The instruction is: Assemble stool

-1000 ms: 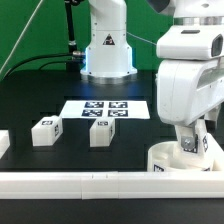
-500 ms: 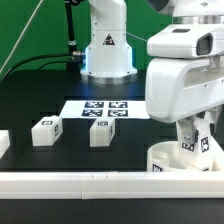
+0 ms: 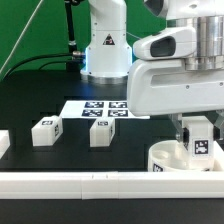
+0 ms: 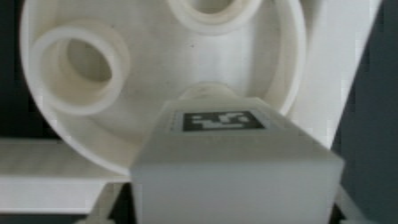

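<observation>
1. Grip state. The gripper [image 3: 200, 130] is about half closed on one leg [image 3: 203, 147], clamping it from both sides. The leg hangs upright with its tag facing the exterior camera. The wrist view does not show the fingertips, so you cannot confirm how deep the hold is.

2. Location. The held leg is at the seat disc [image 3: 178, 158], which lies flat on the table [image 3: 30, 100] at the exterior view's right, just behind the long white rail [image 3: 90, 183]. Neither view shows whether leg and disc are touching or just apart.

3. Misalignment. In the wrist view the leg sits at the disc's rim, over the third round hole and mostly hiding it. If you press down off the mating feature, expect the leg to jam or the disc to tip.

4. Disc shift. Nothing holds the disc. Any sideways load from the leg would probably slide or rotate it, possibly against the rail, and you would lose alignment.

5. Slip in the grip. The plastic looks smooth. A twisting or levering force during insertion could turn the leg between the fingers.

6. Loose parts. The two remaining legs [image 3: 46, 131] [image 3: 102, 132] stand well apart from the disc, near the marker board [image 3: 100, 108]. They are not at risk unless the arm sweeps low.
</observation>
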Controlling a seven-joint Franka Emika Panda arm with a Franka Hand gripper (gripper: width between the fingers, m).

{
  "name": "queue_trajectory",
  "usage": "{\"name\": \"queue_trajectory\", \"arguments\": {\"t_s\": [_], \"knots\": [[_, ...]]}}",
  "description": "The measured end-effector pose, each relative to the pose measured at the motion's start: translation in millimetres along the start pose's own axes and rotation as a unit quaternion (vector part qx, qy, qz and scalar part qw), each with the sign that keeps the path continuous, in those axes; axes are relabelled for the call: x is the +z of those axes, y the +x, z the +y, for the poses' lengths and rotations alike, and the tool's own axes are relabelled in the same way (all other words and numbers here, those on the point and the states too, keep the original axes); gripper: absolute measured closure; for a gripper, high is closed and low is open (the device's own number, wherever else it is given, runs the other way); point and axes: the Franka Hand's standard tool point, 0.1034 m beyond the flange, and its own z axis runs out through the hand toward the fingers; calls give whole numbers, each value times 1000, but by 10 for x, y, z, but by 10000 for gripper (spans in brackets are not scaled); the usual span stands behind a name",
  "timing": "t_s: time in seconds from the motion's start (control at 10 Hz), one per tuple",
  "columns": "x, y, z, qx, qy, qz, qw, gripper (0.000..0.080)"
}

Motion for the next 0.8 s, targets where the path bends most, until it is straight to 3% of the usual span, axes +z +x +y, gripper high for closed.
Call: {"name": "queue_trajectory", "arguments": {"t_s": [0.2, 0.6, 0.7, 0.8], "knots": [[-11, 2, 26, 148, 15, -3, 989, 463], [-13, -7, 21, 247, 13, -5, 969, 463], [-17, -8, 25, 290, 13, -5, 957, 463], [-26, -23, 30, 384, 17, -4, 923, 463]]}}
